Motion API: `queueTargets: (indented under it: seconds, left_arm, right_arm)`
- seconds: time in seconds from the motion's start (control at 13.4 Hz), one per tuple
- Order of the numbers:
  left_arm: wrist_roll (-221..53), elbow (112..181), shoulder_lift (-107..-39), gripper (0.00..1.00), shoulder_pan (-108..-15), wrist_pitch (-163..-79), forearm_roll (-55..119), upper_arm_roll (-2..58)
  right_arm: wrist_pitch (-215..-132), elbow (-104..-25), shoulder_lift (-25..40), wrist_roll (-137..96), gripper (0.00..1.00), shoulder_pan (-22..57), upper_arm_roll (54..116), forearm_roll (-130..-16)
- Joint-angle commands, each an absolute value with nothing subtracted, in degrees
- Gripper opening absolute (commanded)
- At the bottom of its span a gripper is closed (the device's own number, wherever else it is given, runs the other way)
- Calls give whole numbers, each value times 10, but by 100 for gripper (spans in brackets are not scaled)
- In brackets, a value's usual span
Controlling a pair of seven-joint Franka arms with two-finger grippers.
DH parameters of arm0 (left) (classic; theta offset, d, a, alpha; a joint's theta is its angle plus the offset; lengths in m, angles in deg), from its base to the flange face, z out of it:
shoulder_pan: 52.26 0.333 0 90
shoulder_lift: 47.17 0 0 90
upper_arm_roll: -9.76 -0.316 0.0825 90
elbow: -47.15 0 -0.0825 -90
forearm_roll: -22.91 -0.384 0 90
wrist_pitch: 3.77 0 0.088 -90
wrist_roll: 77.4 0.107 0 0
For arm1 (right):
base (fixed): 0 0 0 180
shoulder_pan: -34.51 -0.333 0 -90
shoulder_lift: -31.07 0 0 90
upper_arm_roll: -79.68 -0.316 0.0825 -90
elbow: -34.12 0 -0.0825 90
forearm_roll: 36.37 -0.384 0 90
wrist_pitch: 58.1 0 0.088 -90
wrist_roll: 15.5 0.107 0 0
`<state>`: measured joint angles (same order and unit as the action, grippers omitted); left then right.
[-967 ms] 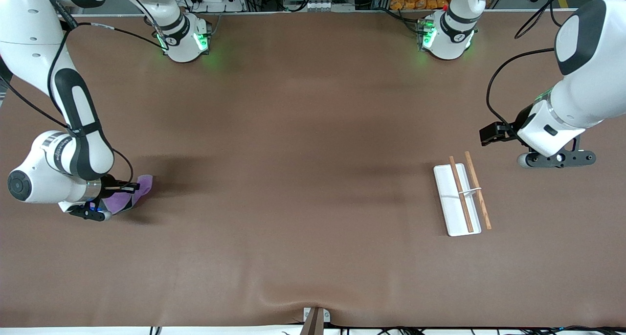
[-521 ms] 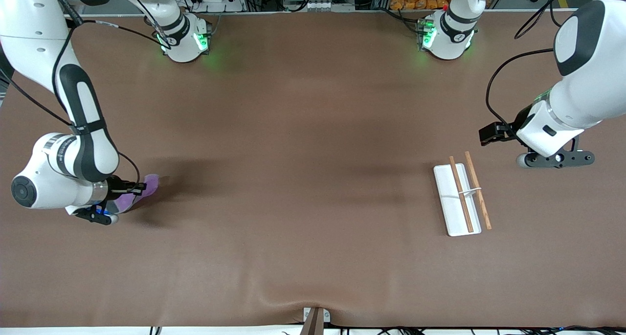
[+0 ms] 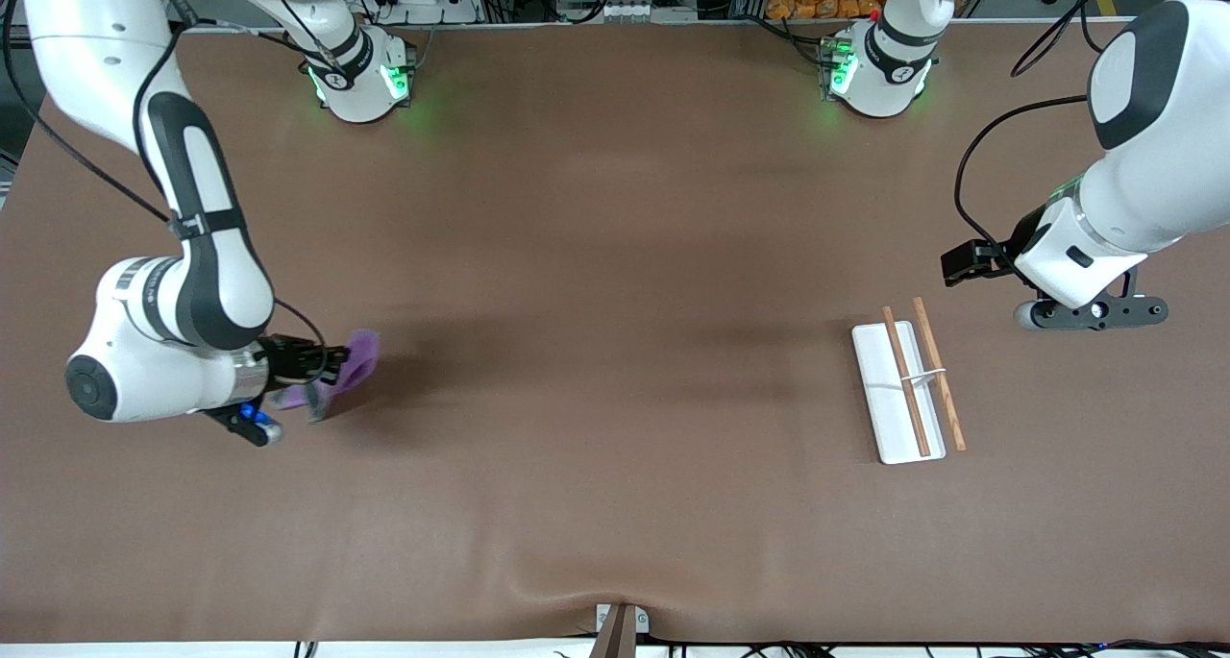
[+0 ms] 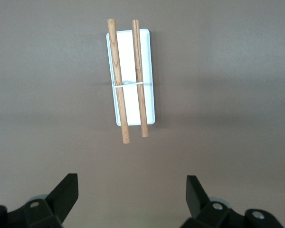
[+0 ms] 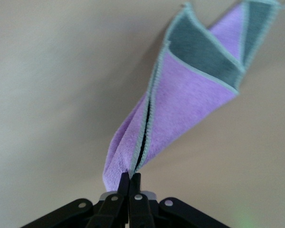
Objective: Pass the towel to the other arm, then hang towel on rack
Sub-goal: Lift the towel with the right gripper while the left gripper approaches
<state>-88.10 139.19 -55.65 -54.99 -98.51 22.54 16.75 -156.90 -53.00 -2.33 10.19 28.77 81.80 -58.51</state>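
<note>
Purple cloth is pinched between the closed fingers of the right gripper (image 3: 322,375): the towel (image 3: 348,370) has been lifted clear of the brown surface (image 3: 615,255) and carried a little toward the left arm's end during the last second, so the pick-up is judged done and the transfer under way. In the right wrist view the towel (image 5: 190,95) is seen hanging folded from the fingers. The rack (image 3: 908,384) has been left untouched, near the left gripper (image 4: 133,190), which is held waiting over the surface with fingers spread wide. Counted: one towel, one rack with two wooden rods (image 4: 128,76), two arms.
</note>
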Motion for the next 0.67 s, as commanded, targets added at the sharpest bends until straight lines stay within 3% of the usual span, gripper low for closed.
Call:
queueTargets:
  seconds: [0.0,0.45,0.6]
  left_arm:
    - [-880,1400,-541,100,-549,-983,225,169]
    - [-900,1394,-531,100,-549,-973,226,191]
    - [-947,1390,-531,100,-549,-973,229,213]
  right_arm:
    - [-1539,-503,-13,181,0,261,822,-660]
    - [-1550,-445,-14,369,0,178,823,-828]
    - [-1589,-436,-14,417,0,151,823,-860]
